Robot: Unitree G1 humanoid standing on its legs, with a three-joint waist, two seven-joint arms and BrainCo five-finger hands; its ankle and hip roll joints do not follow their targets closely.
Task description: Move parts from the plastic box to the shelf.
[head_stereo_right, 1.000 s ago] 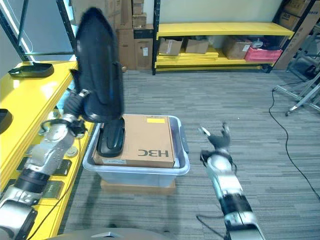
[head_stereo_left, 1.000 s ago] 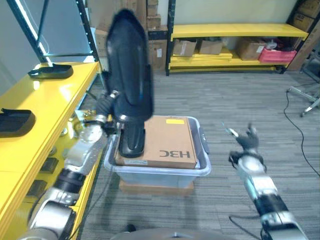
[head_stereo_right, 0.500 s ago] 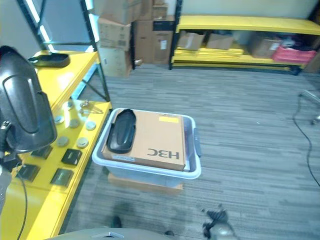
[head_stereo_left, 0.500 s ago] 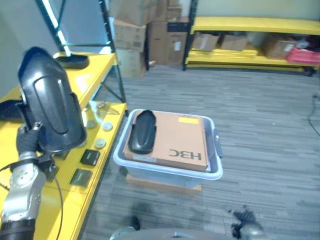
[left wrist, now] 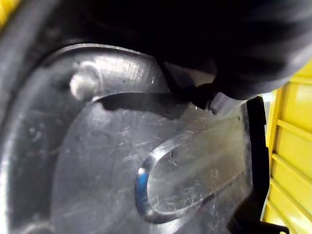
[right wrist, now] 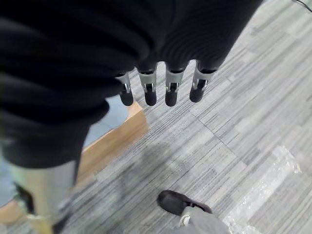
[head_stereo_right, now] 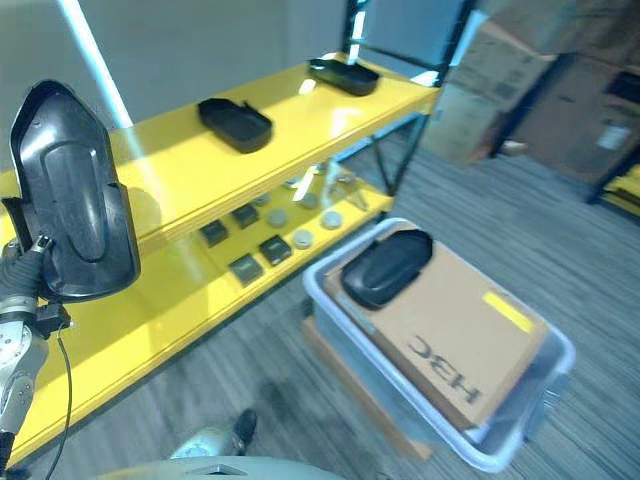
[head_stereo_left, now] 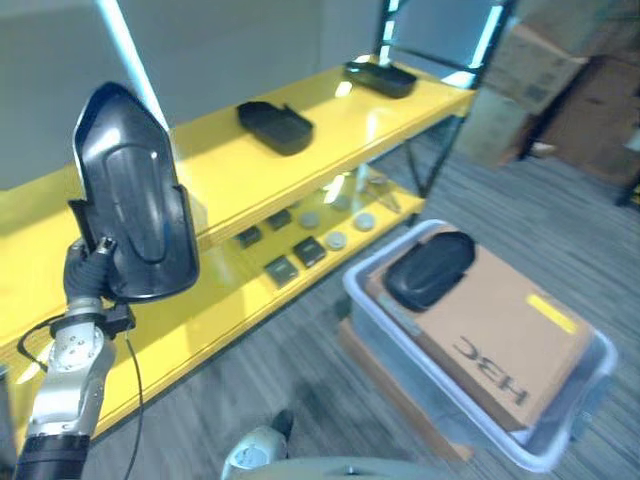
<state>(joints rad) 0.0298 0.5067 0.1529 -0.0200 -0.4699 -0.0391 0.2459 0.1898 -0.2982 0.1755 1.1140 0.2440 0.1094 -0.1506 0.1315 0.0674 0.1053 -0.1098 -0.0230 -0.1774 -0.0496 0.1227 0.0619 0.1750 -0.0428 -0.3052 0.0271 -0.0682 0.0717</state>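
My left hand (head_stereo_left: 84, 284) is shut on the lower edge of a large black moulded part (head_stereo_left: 135, 200) and holds it upright in front of the yellow shelf (head_stereo_left: 215, 175). Its glossy inner face (left wrist: 122, 161) shows close up in the left wrist view. The clear plastic box (head_stereo_left: 362, 296) stands on the floor at the right with a brown carton (head_stereo_left: 500, 340) inside. A second black part (head_stereo_left: 430, 268) lies on that carton. My right hand (right wrist: 148, 92) hangs open over the grey floor, beside the box's wooden base (right wrist: 114, 139).
Two black parts (head_stereo_left: 275, 127) (head_stereo_left: 380, 77) lie on the shelf's top board. Several small dark and round pieces (head_stereo_left: 300, 250) sit on the lower board. Stacked cardboard boxes (head_stereo_left: 560, 70) stand at the back right. Grey carpet lies between shelf and box.
The camera has swung left toward the shelf. My left hand has carried the black part from beside the box to the shelf's front. The right hand has left the eye views.
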